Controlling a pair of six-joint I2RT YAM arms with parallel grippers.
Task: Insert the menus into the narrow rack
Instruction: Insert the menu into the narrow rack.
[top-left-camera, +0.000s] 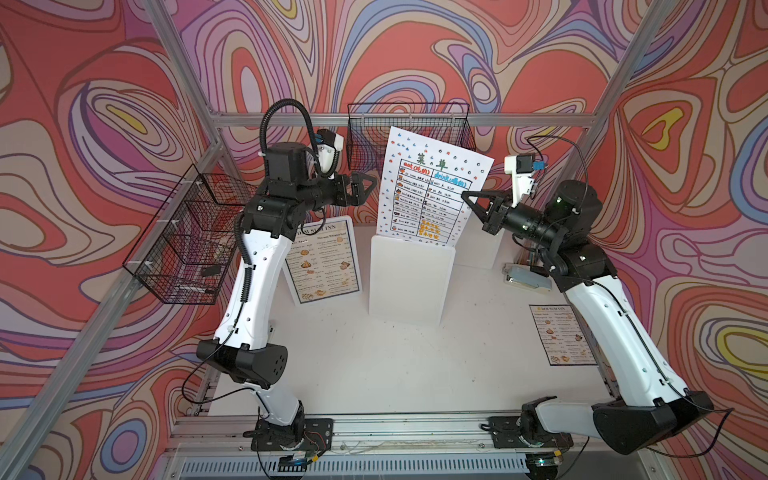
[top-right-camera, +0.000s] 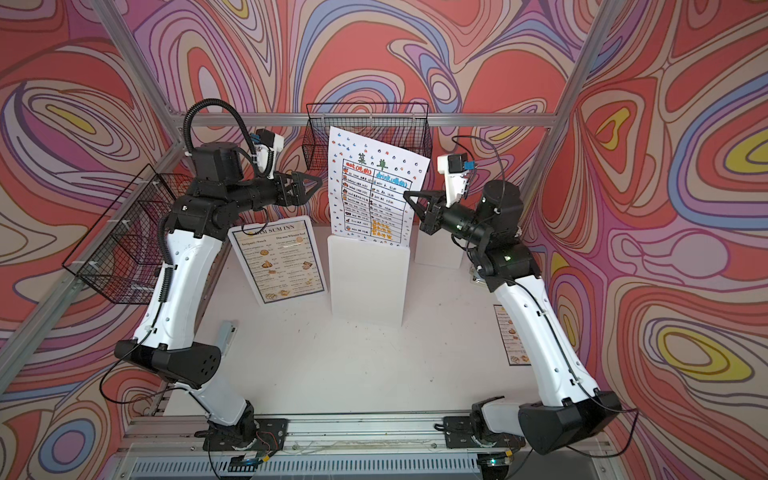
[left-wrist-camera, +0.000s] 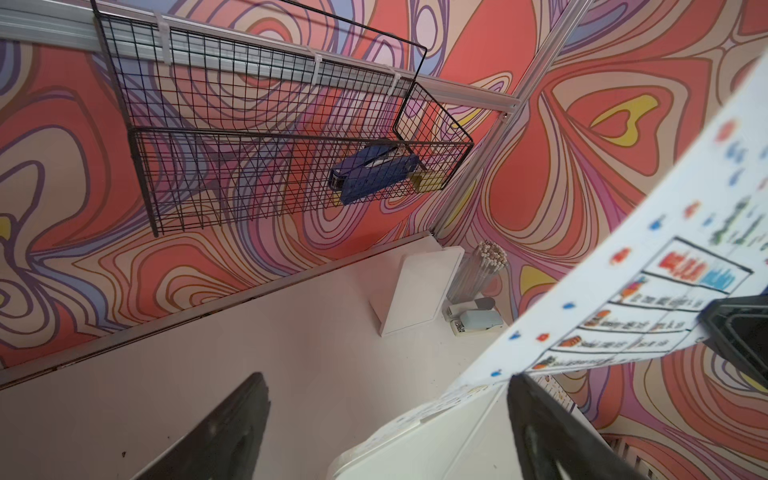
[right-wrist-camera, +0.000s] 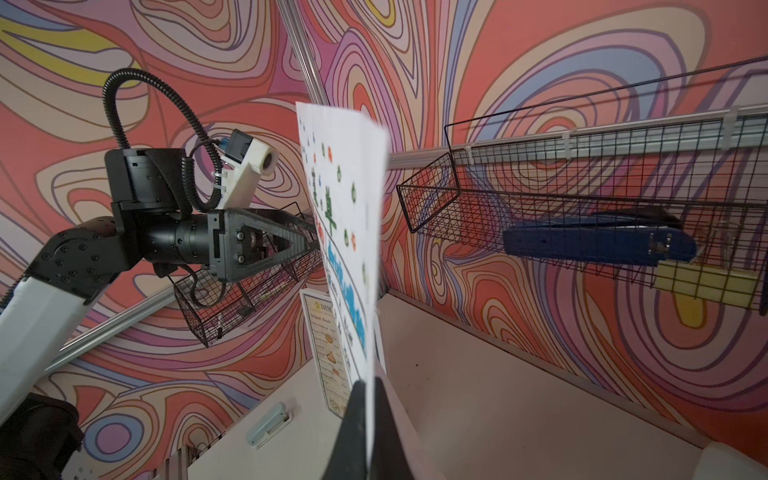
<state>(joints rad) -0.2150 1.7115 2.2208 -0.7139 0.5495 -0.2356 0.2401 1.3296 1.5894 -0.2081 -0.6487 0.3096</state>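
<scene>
A white menu (top-left-camera: 428, 187) (top-right-camera: 370, 183) with a table and coloured icon dots stands upright. Its lower edge dips behind the front panel of the white narrow rack (top-left-camera: 409, 282) (top-right-camera: 368, 282). My right gripper (top-left-camera: 467, 195) (right-wrist-camera: 368, 382) is shut on the sheet's right edge. My left gripper (top-left-camera: 372, 183) (left-wrist-camera: 386, 378) hangs open just left of the sheet, touching nothing. A blue-bordered DIM SUM INN menu (top-left-camera: 322, 259) (top-right-camera: 278, 259) stands on the table left of the rack. A smaller one (top-left-camera: 561, 334) lies at the right, partly under my right arm.
A wire basket (top-left-camera: 409, 124) hangs on the back rail with a blue stapler (left-wrist-camera: 370, 174) inside. Another wire basket (top-left-camera: 187, 237) hangs at the left. A second white stand (top-left-camera: 478, 245), a pale stapler (top-left-camera: 523, 276) and a cup of sticks (left-wrist-camera: 486, 270) sit at the back right.
</scene>
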